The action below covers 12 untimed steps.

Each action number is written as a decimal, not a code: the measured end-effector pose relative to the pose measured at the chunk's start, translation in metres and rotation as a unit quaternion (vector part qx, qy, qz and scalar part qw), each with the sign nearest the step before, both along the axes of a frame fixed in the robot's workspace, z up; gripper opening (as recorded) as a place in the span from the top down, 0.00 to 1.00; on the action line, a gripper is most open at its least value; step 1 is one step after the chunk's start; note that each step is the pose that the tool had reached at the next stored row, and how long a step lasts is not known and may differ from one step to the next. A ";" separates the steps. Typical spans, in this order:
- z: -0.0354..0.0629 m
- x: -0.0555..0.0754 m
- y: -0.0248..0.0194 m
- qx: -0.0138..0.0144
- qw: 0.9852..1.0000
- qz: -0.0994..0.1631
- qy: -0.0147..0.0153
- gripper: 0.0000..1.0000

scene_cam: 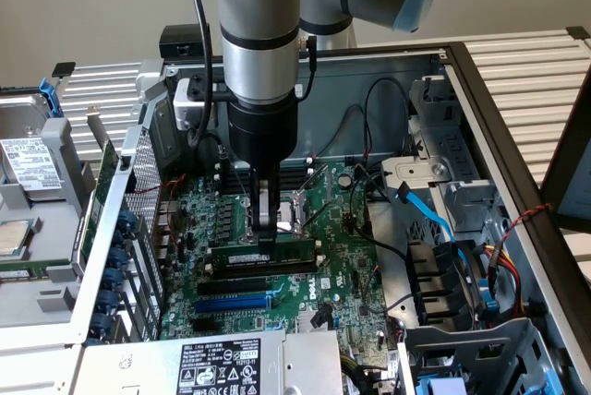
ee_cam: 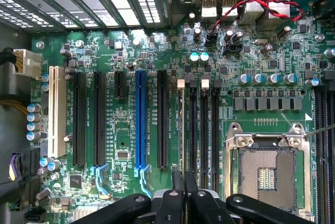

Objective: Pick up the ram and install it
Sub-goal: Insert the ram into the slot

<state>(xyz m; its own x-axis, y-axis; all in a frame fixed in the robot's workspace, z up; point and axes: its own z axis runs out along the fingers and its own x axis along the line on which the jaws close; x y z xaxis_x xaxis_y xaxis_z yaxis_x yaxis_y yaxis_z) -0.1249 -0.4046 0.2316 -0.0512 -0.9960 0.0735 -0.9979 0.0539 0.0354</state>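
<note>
One open case (scene_cam: 397, 70), ram (scene_cam: 295, 249) in gripper (scene_cam: 268, 244)

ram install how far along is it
Picked up: the ram is clamped in the pincer. In hand: it stands on edge, lined up with the black slots on the motherboard. Left: can't tell if it's fully seated; the pincer hasn't let go.

The bench (scene_cam: 528, 65) is a pale slatted surface. An open Dell desktop case (scene_cam: 397, 65) lies flat on it, its open side facing up. Slats show beyond the case's far wall and along its flank at the exterior view's right. At the case's other flank sits a grey parts holder — whether it rests on the slats or hangs from the case cannot be told. A dark post (scene_cam: 570, 150) stands just beside the case.
</note>
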 end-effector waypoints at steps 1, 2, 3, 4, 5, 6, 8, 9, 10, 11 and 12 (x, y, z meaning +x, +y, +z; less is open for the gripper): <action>0.0000 0.000 0.0000 0.000 1.000 0.000 0.000 0.88; -0.0001 0.001 -0.0001 0.000 1.000 0.000 0.001 0.88; -0.0001 0.001 -0.0002 0.000 1.000 0.000 0.001 0.88; -0.0001 0.001 -0.0002 0.000 1.000 0.000 0.001 0.88; -0.0001 0.001 -0.0002 0.000 1.000 0.000 0.001 0.88; -0.0001 0.001 -0.0002 0.000 1.000 0.000 0.001 0.88; -0.0001 0.001 -0.0002 0.000 1.000 0.000 0.001 0.88; -0.0001 0.001 -0.0002 0.000 1.000 0.000 0.001 0.88; -0.0001 0.001 -0.0002 0.000 1.000 0.000 0.001 0.88; -0.0003 0.001 -0.0003 0.001 1.000 0.000 0.002 0.88; -0.0003 0.001 -0.0004 0.001 1.000 0.000 0.002 0.88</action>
